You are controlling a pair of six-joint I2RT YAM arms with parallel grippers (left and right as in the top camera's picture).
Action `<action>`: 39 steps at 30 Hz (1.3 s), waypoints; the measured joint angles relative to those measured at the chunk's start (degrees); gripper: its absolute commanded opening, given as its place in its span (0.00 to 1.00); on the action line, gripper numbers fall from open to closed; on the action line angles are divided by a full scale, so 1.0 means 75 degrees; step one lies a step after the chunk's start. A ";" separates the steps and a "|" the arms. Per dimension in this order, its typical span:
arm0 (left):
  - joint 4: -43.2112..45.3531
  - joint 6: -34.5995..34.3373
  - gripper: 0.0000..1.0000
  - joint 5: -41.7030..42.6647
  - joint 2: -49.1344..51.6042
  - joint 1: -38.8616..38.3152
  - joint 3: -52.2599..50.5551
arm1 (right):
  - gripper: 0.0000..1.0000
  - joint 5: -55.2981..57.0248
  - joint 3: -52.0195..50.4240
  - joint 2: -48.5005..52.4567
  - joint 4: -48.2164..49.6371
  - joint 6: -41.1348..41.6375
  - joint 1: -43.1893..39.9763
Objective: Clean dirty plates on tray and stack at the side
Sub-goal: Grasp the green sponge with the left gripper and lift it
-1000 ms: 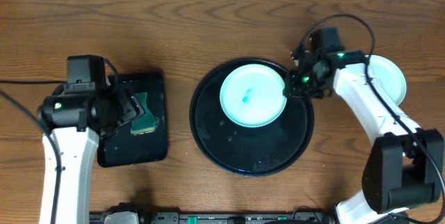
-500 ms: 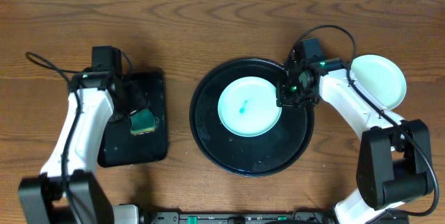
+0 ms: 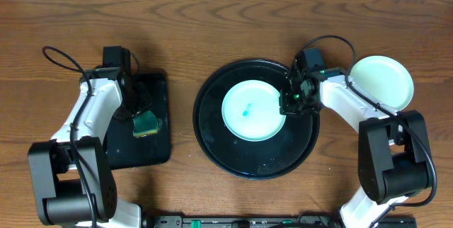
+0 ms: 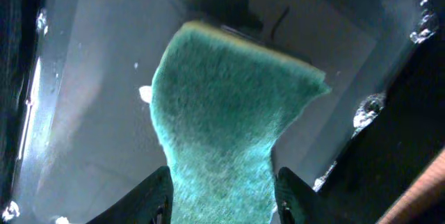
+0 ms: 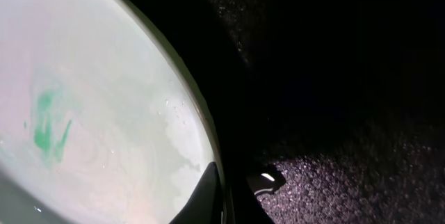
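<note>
The plates in sight number two. The smeared plate [image 3: 249, 111] lies flat inside the one round black tray [image 3: 255, 158], set toward the tray's upper half, with a single small teal smear [image 3: 248, 110] at its centre. The second plate [image 3: 386, 79] sits on the wooden table [image 3: 212, 23] to the right of the tray, off it altogether, with no smear showing on the part that is visible; the right arm crosses its lower left edge. Whether another plate lies beneath it cannot be told. The right gripper [image 3: 291, 100] is at the right edge of the smeared plate. In the right wrist view its two fingers stand close together across the rim of that plate [image 5: 90, 99], one on the pale inner side and one on the dark tray [image 5: 334, 78] side, so the right gripper [image 5: 233, 182] pinches the rim narrowly. The smear [image 5: 49, 123] shows there as a green streak. The left gripper [image 3: 140, 111] is over the one small rectangular black tray [image 3: 141, 154], left of the round tray and well apart from it. It is closing around the single green sponge [image 3: 147, 123]: in the left wrist view the sponge [image 4: 229, 113] is between the fingers of the left gripper [image 4: 222, 197], not yet clamped, and it rests on the wet tray floor [image 4: 90, 78].
</note>
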 measured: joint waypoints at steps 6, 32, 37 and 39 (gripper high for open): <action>0.0277 -0.0003 0.48 0.0003 0.0047 -0.0003 0.0000 | 0.02 -0.0096 -0.0405 -0.0192 0.0493 0.0029 -0.0009; 0.0326 0.0026 0.07 0.0114 0.0557 0.0006 -0.0026 | 0.02 -0.0262 -0.0548 -0.0251 0.0659 0.0079 -0.0064; -0.0052 0.0099 0.07 0.0254 -0.1040 0.0000 -0.0233 | 0.02 -0.0268 -0.0551 -0.0251 0.0662 0.0079 -0.0064; -0.0067 0.0146 0.07 0.0227 -0.1883 -0.0009 -0.0233 | 0.02 -0.0274 -0.0554 -0.0251 0.0662 0.0079 -0.0064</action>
